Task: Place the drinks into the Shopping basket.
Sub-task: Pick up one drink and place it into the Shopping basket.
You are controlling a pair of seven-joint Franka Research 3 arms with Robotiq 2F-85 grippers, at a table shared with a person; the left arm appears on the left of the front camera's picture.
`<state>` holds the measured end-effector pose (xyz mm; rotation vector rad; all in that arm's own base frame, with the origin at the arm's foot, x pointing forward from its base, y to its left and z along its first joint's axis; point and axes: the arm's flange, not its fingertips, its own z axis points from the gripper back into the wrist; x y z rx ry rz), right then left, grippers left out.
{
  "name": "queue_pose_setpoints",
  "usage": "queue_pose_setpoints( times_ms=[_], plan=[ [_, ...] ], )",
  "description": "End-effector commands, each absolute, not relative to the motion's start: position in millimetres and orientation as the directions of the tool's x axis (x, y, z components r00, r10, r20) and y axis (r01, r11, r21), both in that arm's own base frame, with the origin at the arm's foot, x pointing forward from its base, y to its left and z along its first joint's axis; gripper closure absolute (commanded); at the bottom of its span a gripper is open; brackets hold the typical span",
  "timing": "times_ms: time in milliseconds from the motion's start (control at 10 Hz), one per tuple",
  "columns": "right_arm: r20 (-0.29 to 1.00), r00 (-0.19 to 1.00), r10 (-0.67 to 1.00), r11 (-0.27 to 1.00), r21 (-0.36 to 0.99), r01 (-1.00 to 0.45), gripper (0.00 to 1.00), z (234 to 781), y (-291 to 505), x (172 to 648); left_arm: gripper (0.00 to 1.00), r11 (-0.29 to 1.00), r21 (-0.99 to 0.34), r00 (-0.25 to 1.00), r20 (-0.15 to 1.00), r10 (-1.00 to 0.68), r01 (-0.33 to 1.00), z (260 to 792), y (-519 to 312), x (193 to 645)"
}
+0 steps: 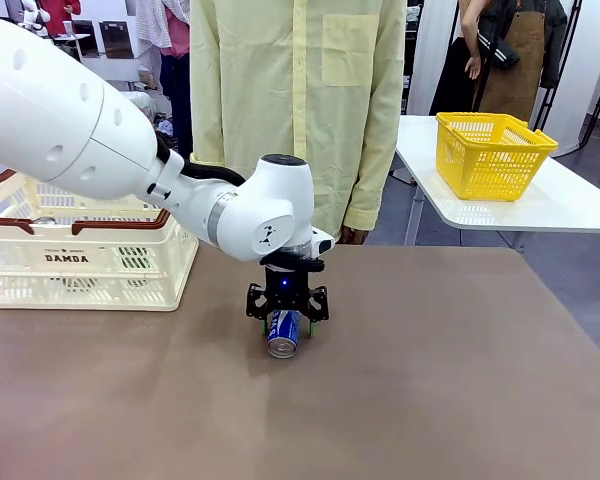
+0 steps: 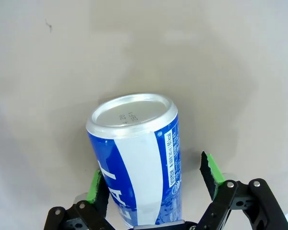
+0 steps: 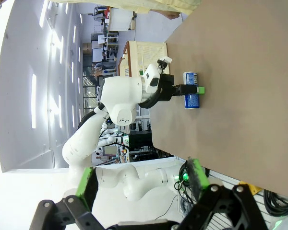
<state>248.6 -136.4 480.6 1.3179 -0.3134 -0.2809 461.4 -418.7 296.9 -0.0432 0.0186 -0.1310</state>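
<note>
The left gripper (image 1: 286, 316) is hanging straight down over the middle of the table (image 1: 430, 380), and its green fingers (image 2: 210, 168) are standing spread on both sides of a blue can (image 2: 137, 165) lying on its side, probably so that they can close across its narrow body. The cream basket (image 1: 85, 262) is waiting at the far left corner of the table, well apart from the can. The right gripper (image 3: 141, 184) is staying spread too, holding nothing, off the table edge.
</note>
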Motion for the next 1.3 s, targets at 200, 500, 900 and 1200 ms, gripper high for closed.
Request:
queue_pose_setpoints(
  times_ms=[200, 500, 900, 1200],
  plan=[
    [0.057, 0.922, -0.384, 0.208, 0.978, 0.027, 0.00, 485, -135, 250, 0.35, 0.997, -0.002, 0.997, -0.005, -0.082, 0.082, 301, -421, 464],
    [0.057, 0.922, -0.384, 0.208, 0.978, 0.027, 0.00, 485, -135, 250, 1.00, 0.997, 0.013, 0.997, 0.021, -0.072, 0.071, 303, -420, 464],
    [0.057, 0.922, -0.384, 0.208, 0.978, 0.027, 0.00, 485, -135, 250, 1.00, 0.997, 0.000, 0.997, 0.030, -0.075, 0.075, 304, -419, 461],
    [0.057, 0.922, -0.384, 0.208, 0.978, 0.027, 0.00, 485, -135, 250, 1.00, 0.999, -0.005, 0.998, 0.026, -0.053, 0.053, 343, -402, 450]
  ],
)
